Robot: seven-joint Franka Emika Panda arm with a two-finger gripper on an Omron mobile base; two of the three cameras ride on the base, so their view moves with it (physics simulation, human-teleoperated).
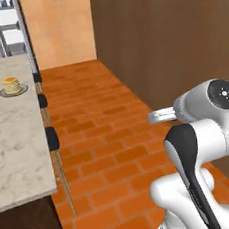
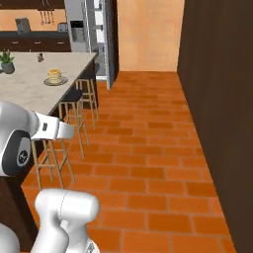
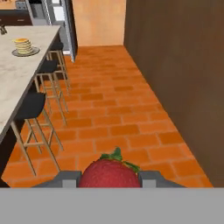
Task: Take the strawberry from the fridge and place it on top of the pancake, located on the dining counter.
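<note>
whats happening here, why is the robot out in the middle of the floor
The robot's pincer is shut on the strawberry, carried over the brick floor. The pancake sits untopped on its plate on the dining counter, ahead to the left past the stools. The fridge stands beyond with a door open.
</note>
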